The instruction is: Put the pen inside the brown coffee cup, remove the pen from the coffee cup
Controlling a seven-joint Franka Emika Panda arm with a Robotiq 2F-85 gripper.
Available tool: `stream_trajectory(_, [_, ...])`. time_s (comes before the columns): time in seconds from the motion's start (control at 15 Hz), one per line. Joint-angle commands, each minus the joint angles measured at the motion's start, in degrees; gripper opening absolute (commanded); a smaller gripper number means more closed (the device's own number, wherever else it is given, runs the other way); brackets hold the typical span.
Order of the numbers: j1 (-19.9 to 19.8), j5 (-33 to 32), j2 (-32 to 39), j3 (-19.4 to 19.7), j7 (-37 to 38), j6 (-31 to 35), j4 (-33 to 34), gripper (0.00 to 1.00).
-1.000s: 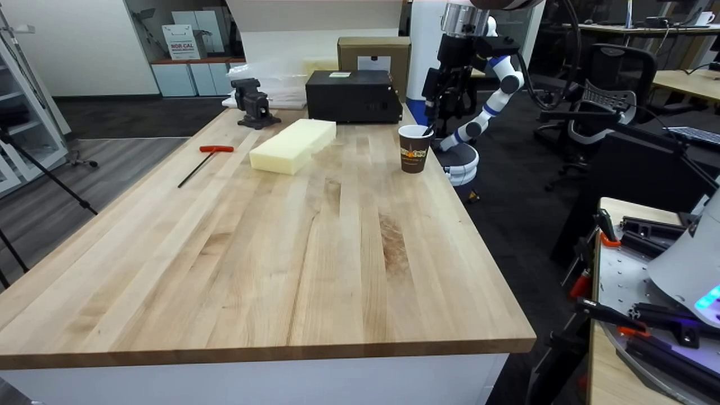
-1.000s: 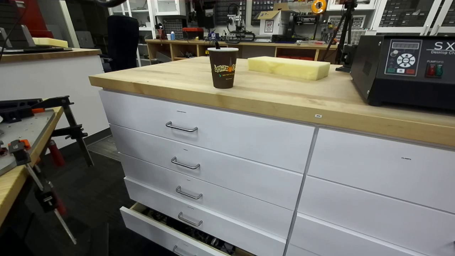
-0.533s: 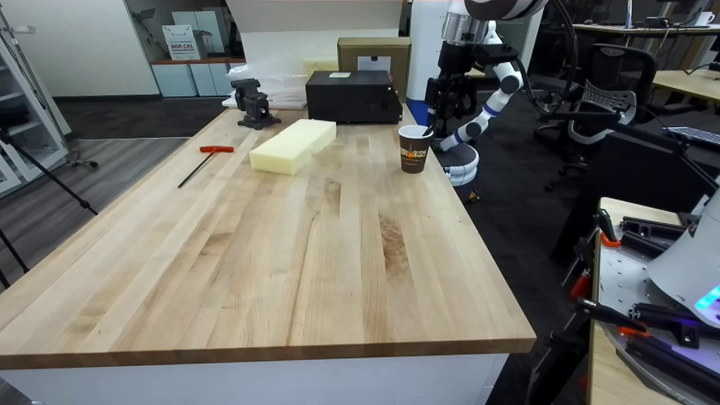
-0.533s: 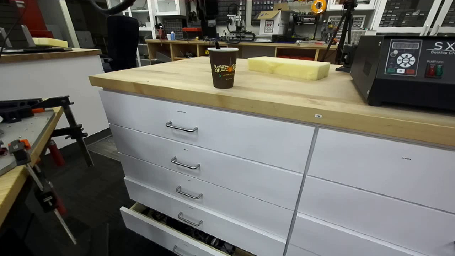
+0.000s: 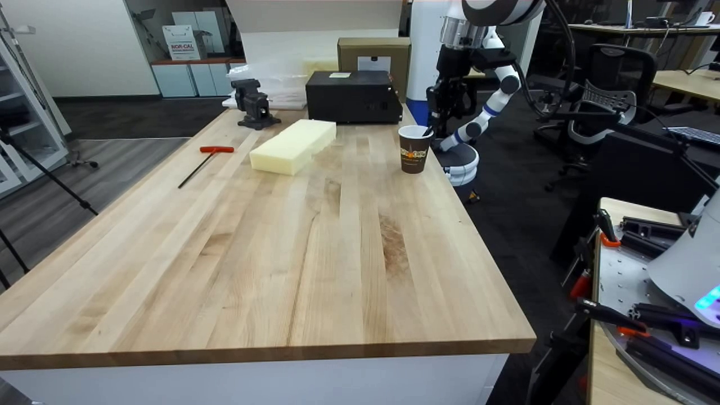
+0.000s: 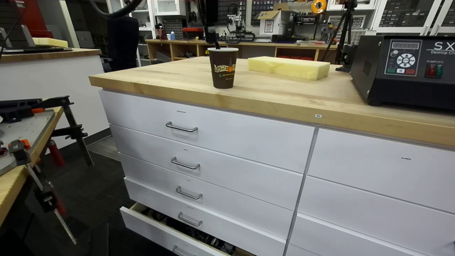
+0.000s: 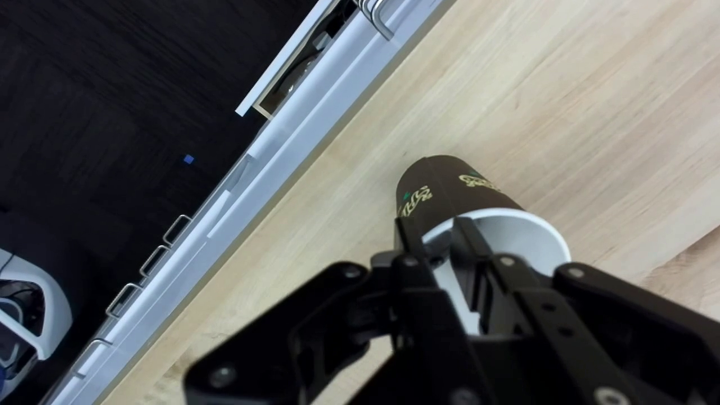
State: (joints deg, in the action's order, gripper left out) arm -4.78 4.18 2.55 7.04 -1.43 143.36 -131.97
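Across worktop (image 5: 270, 270) from cup (image 5: 413, 153): foam block (image 5: 292, 147) | black box (image 5: 353, 100) | pincer (image 7: 434, 230) narrowly parted, grip unclear

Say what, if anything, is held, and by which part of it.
Can't tell. If anything, it's the pen, by its upper end: that sticks out of the cup right at the gripper, but no view shows whether the jaws grip it.

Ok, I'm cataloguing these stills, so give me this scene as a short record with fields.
brown coffee cup: upright, lidless, near an edge of the wooden table
pen: in the cup, its end showing above the rim
jaws: narrow gap between them, close to the pen; whether they grip it is unclear
also on the table: yellow foam block, red-handled tool, black machine
low drawer: pulled open
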Motion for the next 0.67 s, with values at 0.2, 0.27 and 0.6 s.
stream_trajectory(0.2, [-0.6,0.9,0.6,-0.5,-1.1,1.1,0.6,0.00])
stream_trajectory(0.27, [-0.6,0.9,0.7,-0.5,-1.2,1.0,0.7,0.00])
stream_trajectory(0.6, [-0.5,1.0,0.8,-0.6,-1.3,1.1,0.7,0.38])
